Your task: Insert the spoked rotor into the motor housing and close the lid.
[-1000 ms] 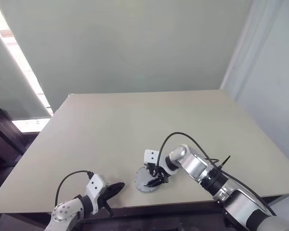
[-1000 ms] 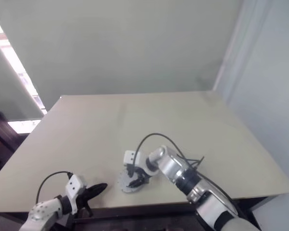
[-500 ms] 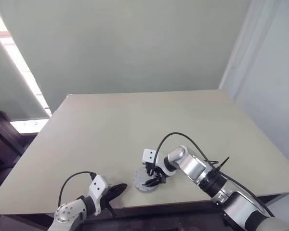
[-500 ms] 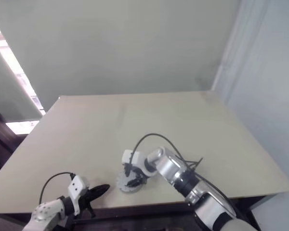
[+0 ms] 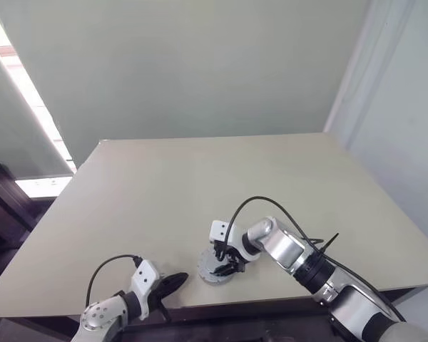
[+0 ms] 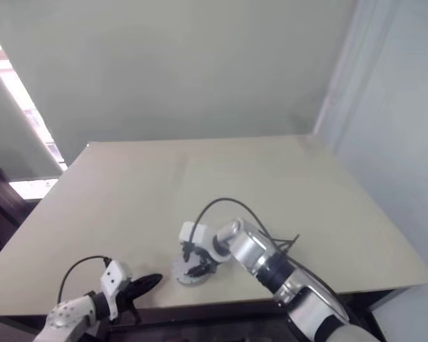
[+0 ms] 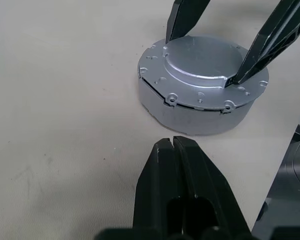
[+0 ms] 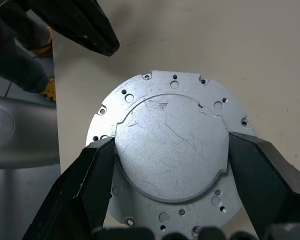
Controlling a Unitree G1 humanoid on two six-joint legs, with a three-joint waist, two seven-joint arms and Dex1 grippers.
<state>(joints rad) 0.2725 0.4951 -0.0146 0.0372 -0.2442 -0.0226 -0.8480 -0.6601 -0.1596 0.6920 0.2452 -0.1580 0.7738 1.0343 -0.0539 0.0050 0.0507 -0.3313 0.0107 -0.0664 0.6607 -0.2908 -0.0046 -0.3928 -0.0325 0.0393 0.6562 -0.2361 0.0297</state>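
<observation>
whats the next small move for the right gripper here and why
Probably press the lid down a little, then let go. The right gripper has a finger on each side of the lid's raised centre, and a thin dark seam is visible between lid and motor housing, so it may not be fully seated. The left gripper rests shut nearby.

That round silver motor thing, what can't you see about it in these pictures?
- Inside the motor housing: the lid covers it in both wrist views, so the spoked rotor is hidden.
- Lid's sides under the right end effector: its fingers cover them.
- Whether the lid is fully seated: a dark gap shows in the left wrist view.
- Head views: the motor is too small for detail.
</observation>
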